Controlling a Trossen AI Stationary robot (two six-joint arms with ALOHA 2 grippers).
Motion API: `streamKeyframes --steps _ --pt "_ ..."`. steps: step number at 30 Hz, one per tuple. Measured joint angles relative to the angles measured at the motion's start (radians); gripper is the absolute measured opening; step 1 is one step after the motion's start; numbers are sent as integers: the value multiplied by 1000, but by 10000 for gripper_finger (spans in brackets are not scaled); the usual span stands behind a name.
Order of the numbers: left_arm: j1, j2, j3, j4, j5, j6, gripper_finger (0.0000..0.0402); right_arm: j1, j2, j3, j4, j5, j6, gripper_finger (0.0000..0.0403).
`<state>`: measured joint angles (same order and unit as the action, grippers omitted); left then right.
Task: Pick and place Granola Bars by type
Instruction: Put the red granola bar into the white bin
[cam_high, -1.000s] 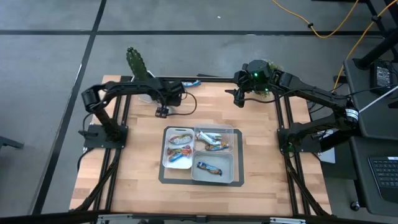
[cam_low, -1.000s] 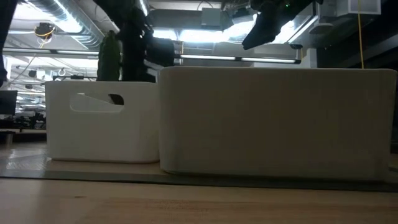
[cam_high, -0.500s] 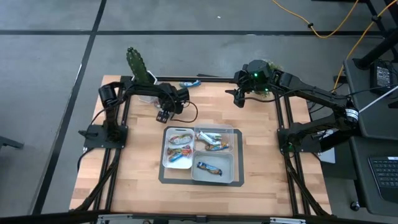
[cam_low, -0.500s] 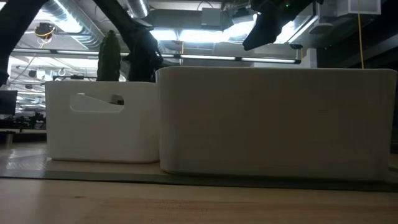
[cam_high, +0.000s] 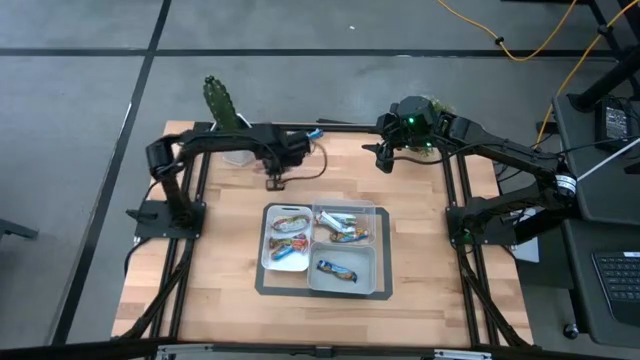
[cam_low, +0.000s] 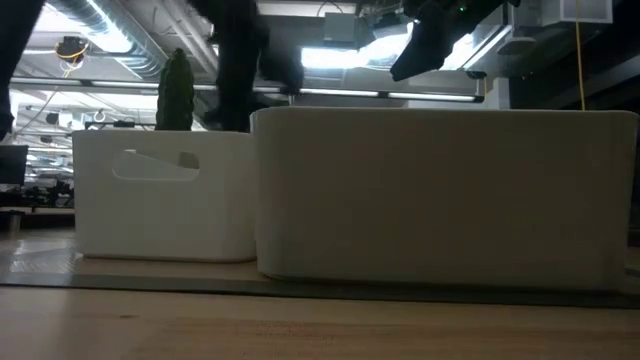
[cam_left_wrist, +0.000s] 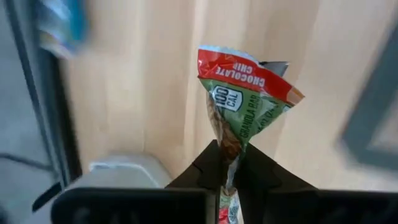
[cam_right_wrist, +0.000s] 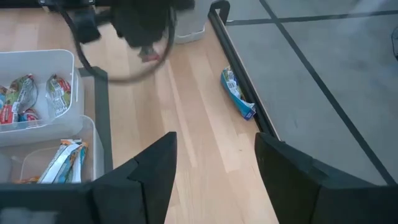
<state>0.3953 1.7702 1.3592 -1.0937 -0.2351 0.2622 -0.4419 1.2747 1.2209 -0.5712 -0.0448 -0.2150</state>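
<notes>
Foil crinkles and slips, so note your left claw (cam_left_wrist: 225, 163) is clamped on the red-and-green granola bar (cam_left_wrist: 244, 99) around its middle, above the tabletop (cam_high: 420, 200) behind the tray (cam_high: 346, 284). Right claw (cam_right_wrist: 214, 167) waits spread apart.

1. This is a robotics lab or workshop: a wooden table (cam_high: 410, 250) framed in black metal rails stands on a grey concrete floor (cam_high: 80, 120) marked with dark lines.
2. Yellow cables (cam_high: 520, 40) trail across the floor beyond the table's far right corner.
3. A desk with a keyboard (cam_high: 615, 285) sits off the right edge.
4. Behind the table, exposed ceiling ducts (cam_low: 100, 20) and strip lights (cam_low: 330, 55) run overhead (an open industrial hall).
</notes>
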Motion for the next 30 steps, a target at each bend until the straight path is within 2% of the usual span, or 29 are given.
streamKeyframes --steps 5,12,17,21,25,30 --pt "-90 -127 201 4 13 -210 12 0 0 0 0 0 -3 218" --pt "-260 -321 440 108 -127 -404 16 0 0 0 0 -1 -29 218" --pt "-408 -444 487 94 -301 -532 13 0 0 0 0 -18 -52 218" --pt "-546 -495 485 88 -366 -582 9 0 0 0 5 -30 -55 218" --pt "-634 -486 485 87 -335 -582 13 0 0 0 2 -34 -55 218" --pt "-665 -405 484 105 -144 -591 15 0 0 0 3 -36 -53 218"
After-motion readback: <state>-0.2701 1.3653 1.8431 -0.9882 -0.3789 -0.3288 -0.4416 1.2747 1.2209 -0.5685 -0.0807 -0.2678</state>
